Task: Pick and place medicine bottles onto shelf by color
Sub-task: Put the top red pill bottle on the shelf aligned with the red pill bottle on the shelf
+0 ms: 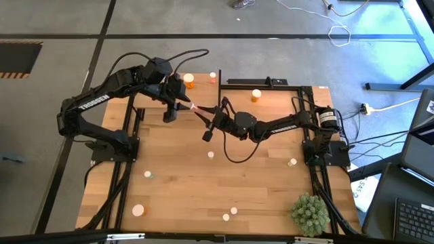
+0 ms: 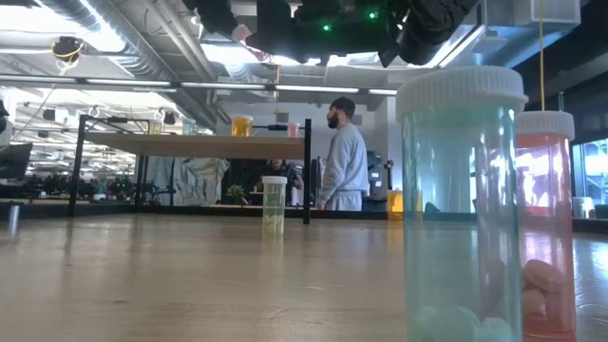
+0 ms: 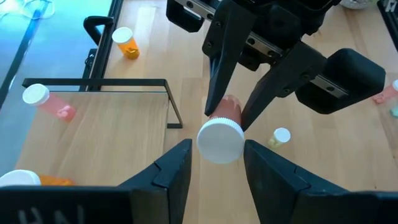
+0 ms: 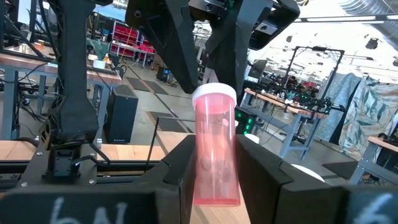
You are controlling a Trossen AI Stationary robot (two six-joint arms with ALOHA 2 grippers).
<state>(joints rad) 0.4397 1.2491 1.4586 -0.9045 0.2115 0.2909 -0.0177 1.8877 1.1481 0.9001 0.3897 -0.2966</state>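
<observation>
One reddish bottle sits clamped in the right tool, white-capped.

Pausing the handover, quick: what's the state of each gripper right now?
Left gripper: at the cap of the pink bottle; part open.
Right gripper: shut on the pink bottle's body.

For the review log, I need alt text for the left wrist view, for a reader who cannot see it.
A reddish bottle with a white cap is held above the table between the right gripper's fingers, with the left gripper open on either side of its cap. Beyond lie the shelf, an orange bottle and a pink bottle.
</observation>
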